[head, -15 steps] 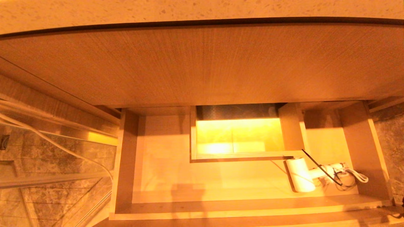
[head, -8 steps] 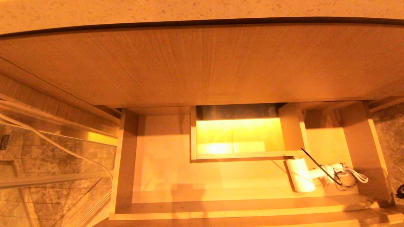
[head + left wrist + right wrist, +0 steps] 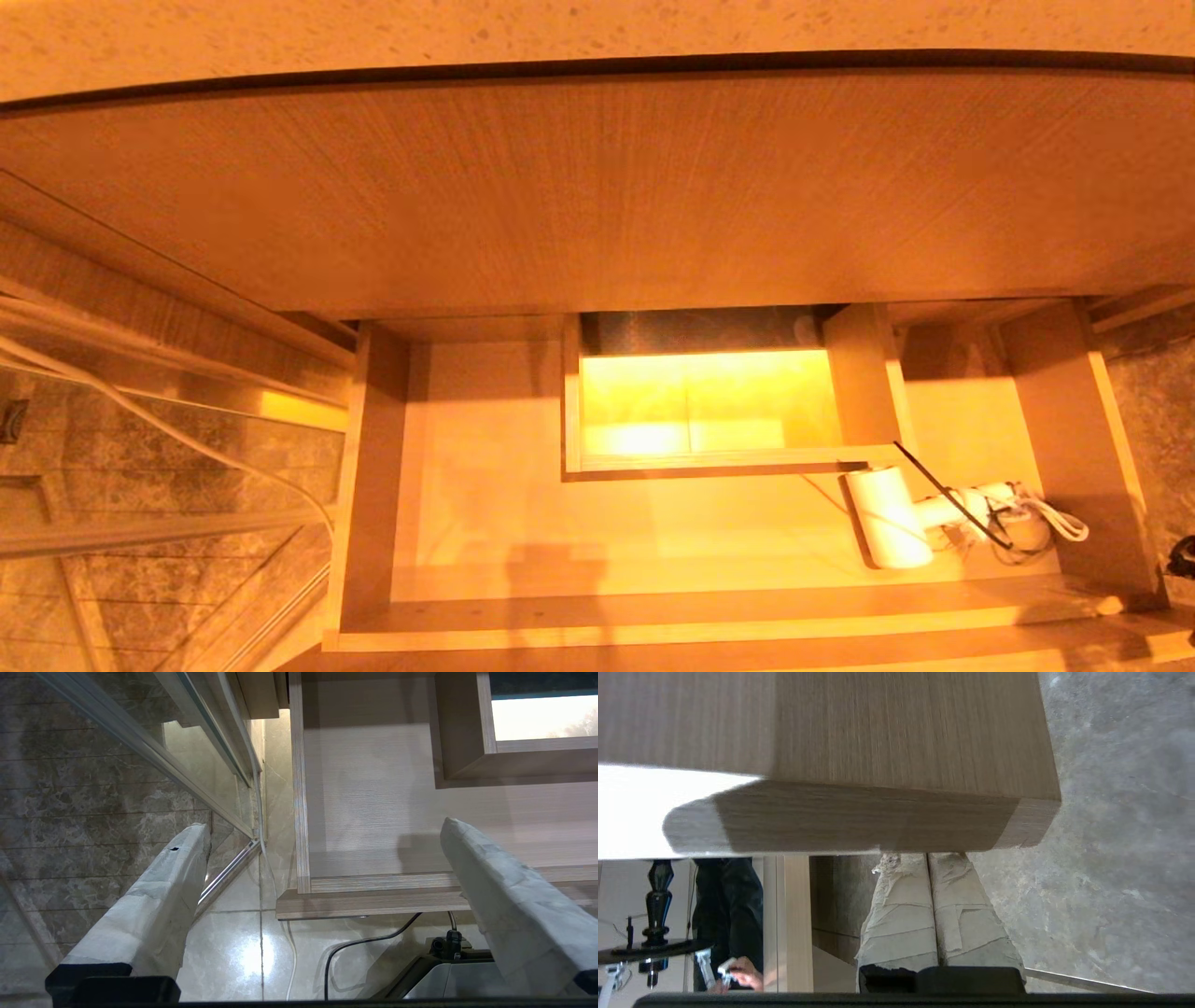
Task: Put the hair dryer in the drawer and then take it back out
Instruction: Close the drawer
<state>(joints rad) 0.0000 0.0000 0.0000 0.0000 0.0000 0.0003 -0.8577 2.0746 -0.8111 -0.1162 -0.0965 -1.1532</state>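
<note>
The drawer (image 3: 467,485) stands pulled out, pale wood floor showing, a boxed notch (image 3: 709,411) cut in at mid-back. Lying straight on that floor is the hair dryer (image 3: 892,527), white barrel down flat, its cord (image 3: 1036,527) bundled beside it in the right-hand bay. The right gripper's pressed-together jaws sit at the drawer's outer front corner, well apart from the dryer; the left gripper's spread jaws frame the drawer's bare left end.
</note>
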